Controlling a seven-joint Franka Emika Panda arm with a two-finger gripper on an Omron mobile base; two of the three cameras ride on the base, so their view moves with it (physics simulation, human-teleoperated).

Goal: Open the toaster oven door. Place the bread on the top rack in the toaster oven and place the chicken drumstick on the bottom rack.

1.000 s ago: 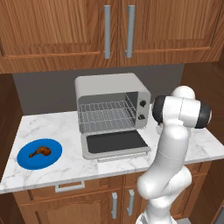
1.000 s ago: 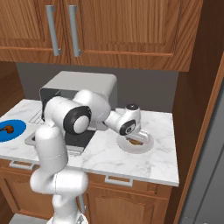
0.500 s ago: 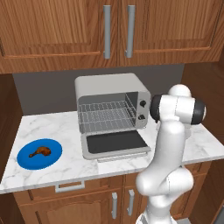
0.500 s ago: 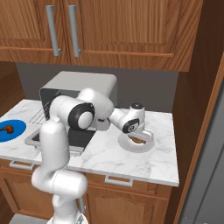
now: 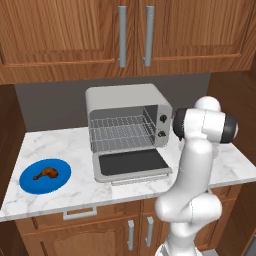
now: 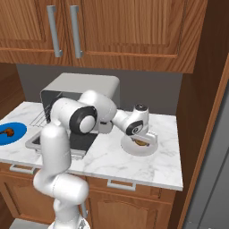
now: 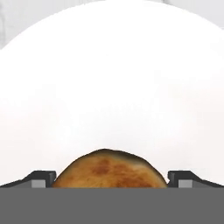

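Observation:
The toaster oven (image 5: 127, 107) stands at the back of the counter with its door (image 5: 132, 162) folded down flat. Wire racks (image 5: 120, 132) show inside; I cannot tell the top rack from the bottom rack. The bread (image 7: 107, 168), golden-brown and round, lies on a white plate (image 6: 129, 150) to the right of the oven (image 6: 82, 89). My gripper (image 7: 112, 179) is down over that plate, open, one fingertip (image 7: 43, 179) on each side of the bread (image 6: 142, 143). The gripper (image 6: 140, 140) points down at the plate. The chicken drumstick (image 5: 45, 173) lies on a blue plate (image 5: 30, 184) at the left.
Wooden wall cabinets (image 5: 130, 35) hang above the oven. A tall wooden panel (image 6: 201, 112) closes off the counter's right end. Bare marble counter (image 6: 134, 167) lies in front of the white plate, and more lies between the blue plate (image 6: 11, 133) and the oven.
The hand has shifted a little to the right over the white plate. The jaws stayed open. Oven, door and drumstick have not moved.

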